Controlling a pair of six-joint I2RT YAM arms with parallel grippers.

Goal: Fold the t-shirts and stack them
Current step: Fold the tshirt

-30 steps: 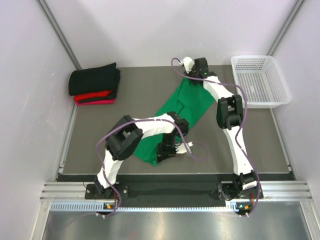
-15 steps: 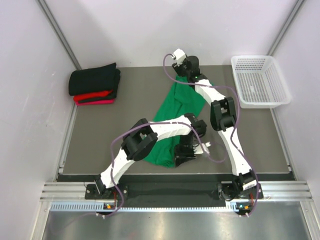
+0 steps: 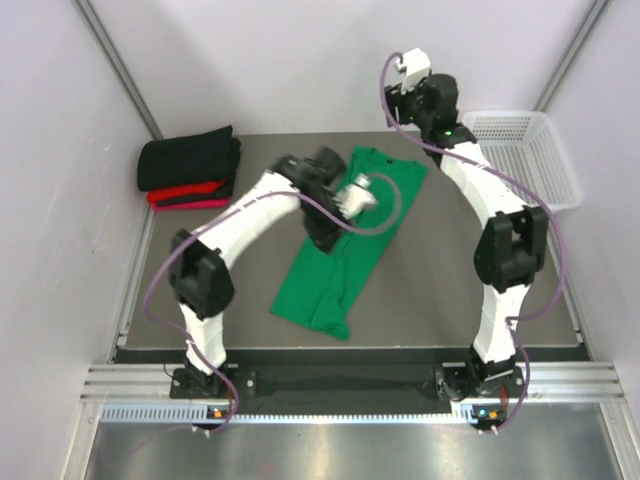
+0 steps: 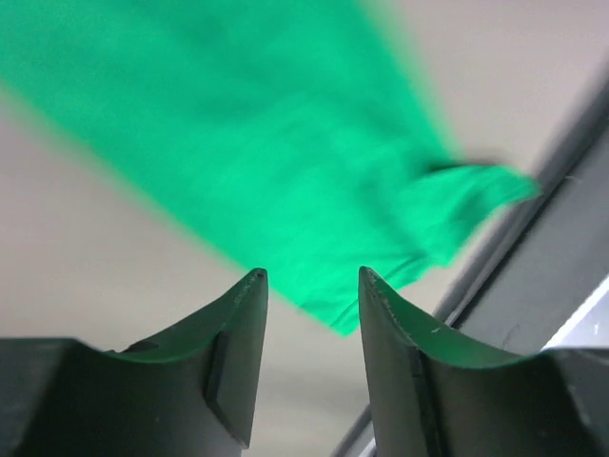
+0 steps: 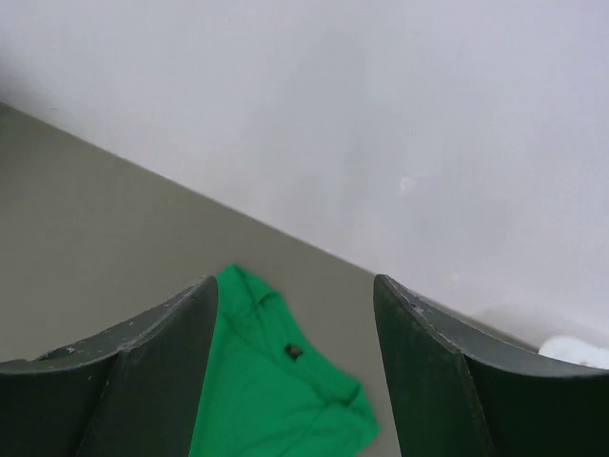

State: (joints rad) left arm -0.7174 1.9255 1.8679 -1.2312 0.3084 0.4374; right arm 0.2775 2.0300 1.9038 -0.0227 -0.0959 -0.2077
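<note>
Altogether: one green t-shirt, one stack of folded t-shirts, one mesh basket.

Grey table: green t-shirt laid long and diagonal mid-table, collar toward far edge; far left corner, folded black t-shirt on top of red t-shirt; white mesh basket far right corner

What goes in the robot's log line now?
green t-shirt: loose on table | left gripper: open, empty | right gripper: open, empty
</note>
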